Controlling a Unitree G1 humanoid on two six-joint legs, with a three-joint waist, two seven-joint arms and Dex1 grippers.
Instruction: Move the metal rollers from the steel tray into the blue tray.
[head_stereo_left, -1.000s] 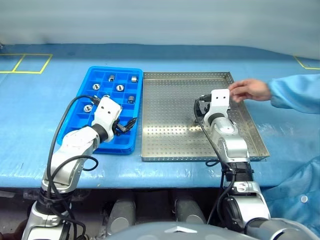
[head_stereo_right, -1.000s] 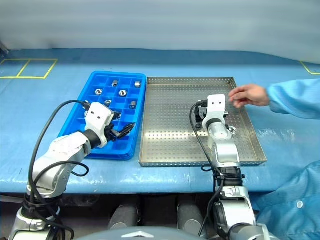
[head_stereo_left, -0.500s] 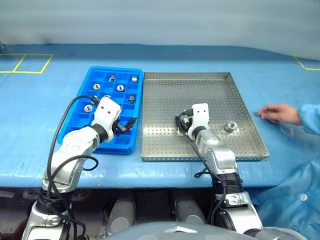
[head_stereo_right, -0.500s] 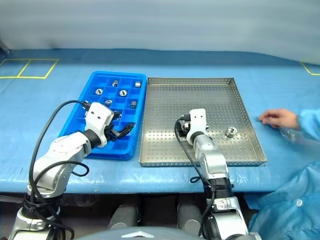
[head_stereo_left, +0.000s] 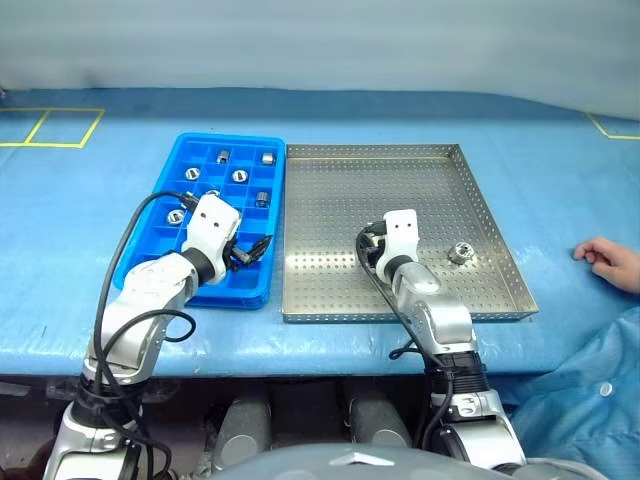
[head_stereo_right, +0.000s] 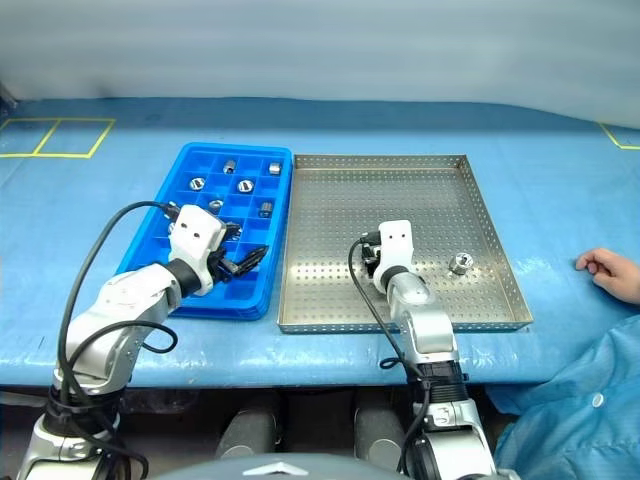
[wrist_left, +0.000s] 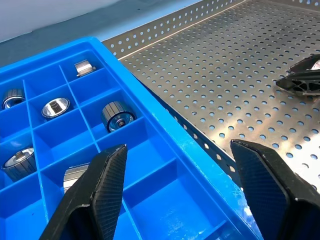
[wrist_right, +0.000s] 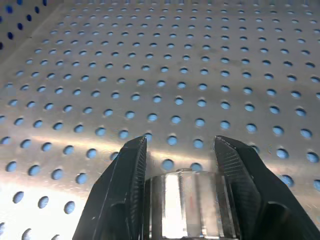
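Note:
My right gripper (head_stereo_left: 368, 250) hangs low over the middle of the steel tray (head_stereo_left: 350, 190). In the right wrist view its fingers (wrist_right: 131, 185) press on both sides of a shiny metal roller (wrist_right: 182, 205) just above the perforated floor. A second roller (head_stereo_left: 460, 254) lies loose near the tray's right rim. The blue tray (head_stereo_left: 250, 297) sits to the left and holds several rollers (head_stereo_left: 240, 176) in its far compartments. My left gripper (wrist_left: 178, 148) is open and empty above the blue tray's near right corner.
A person's hand (head_stereo_left: 605, 258) in a light blue sleeve rests on the blue table cover, right of the steel tray. Yellow tape lines (head_stereo_left: 60, 128) mark the cover at the far left.
My right gripper swung left and nearer across the steel tray, then shut on a roller. The person's hand pulled back to the right, and a loose roller now lies by the right rim.

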